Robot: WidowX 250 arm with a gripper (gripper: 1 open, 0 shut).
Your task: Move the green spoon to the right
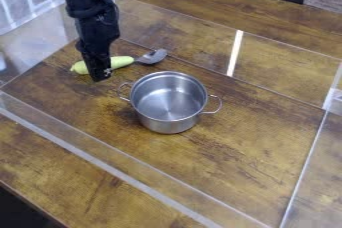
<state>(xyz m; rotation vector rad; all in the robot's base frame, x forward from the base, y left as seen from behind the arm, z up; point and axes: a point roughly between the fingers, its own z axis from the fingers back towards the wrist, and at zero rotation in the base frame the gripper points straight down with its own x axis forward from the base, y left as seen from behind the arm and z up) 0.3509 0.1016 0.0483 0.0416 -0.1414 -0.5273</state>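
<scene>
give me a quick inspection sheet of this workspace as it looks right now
surface: wooden table inside clear plastic walls
job's things: green spoon lies left of the pot, silver bowl pointing right
clutter: steel pot with two handles, empty, upright
grippers: claw points down over the spoon's handle; open or shut cannot be told
cables: a black one at the top-left corner
surroundings: white railing at far left, dark object at the top edge

Lab bench, clear barrier (pixel 241 47), wooden table (pixel 254 162)

Soft, even light — low-resolution and slightly blurry — with white glare streaks on the clear barrier (pixel 238 52).
</scene>
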